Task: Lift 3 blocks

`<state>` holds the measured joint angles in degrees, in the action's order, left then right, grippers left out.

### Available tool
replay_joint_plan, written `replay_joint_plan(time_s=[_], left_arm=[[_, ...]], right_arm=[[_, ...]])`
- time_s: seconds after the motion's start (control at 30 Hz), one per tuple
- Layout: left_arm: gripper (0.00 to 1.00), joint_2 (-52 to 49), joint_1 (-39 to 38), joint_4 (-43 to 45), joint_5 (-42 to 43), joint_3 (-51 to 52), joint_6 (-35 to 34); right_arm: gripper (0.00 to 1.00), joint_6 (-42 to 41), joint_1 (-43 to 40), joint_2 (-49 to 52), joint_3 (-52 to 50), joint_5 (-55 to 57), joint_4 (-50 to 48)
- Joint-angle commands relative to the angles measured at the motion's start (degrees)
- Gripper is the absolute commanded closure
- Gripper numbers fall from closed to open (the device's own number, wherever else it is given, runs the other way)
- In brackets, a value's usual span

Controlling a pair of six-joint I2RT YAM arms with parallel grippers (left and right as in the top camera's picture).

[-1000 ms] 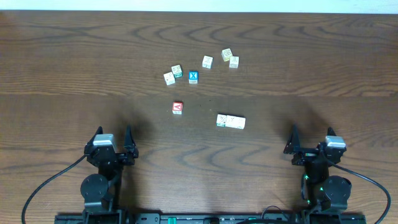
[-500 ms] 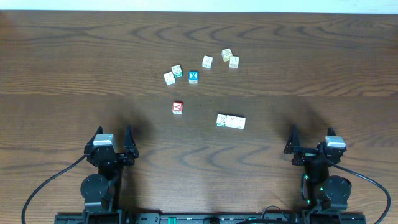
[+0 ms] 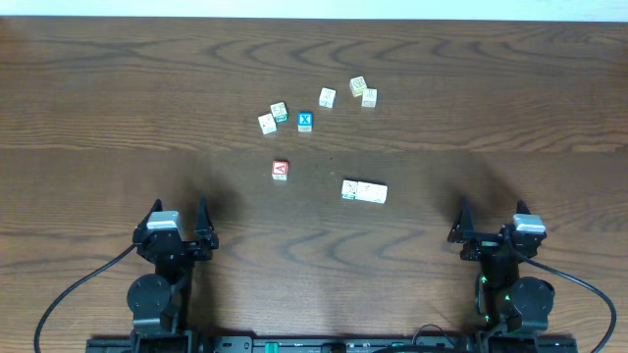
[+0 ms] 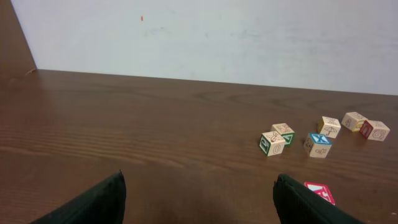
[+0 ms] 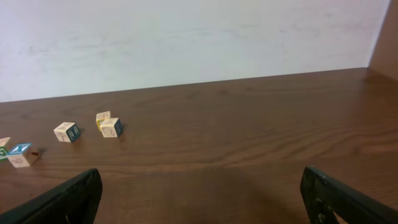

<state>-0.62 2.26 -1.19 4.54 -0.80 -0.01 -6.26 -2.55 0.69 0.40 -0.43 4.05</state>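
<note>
Three cream-white blocks (image 3: 364, 191) lie side by side in a short row right of the table's centre, seen only in the overhead view. Neither wrist view shows them. My left gripper (image 3: 180, 213) rests near the front edge at the left, well short of the row, and in the left wrist view the left gripper (image 4: 199, 182) stands open over bare wood. At the front right my right gripper (image 3: 490, 213) is also apart from the row. The right wrist view shows the right gripper (image 5: 200, 174) open with nothing between its fingers.
A red cube marked A (image 3: 281, 170) sits left of the row. Further back lie a blue cube marked X (image 3: 305, 122) and several pale letter cubes, among them one at the left (image 3: 267, 124) and one at the right (image 3: 369, 97). A white wall (image 4: 205, 37) bounds the far edge.
</note>
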Motion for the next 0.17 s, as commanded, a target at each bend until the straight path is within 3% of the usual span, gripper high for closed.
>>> replay_joint_plan(time_s=[0.0,0.13], left_arm=[[0.24,0.28,0.35,-2.47,0.83,0.57,-0.15],[0.24,0.28,0.35,-2.47,0.83,0.57,-0.15]], right_arm=[[0.01,0.76,0.28,-0.31,-0.11,0.35,0.24],[0.01,0.76,0.28,-0.31,-0.11,0.33,0.24]])
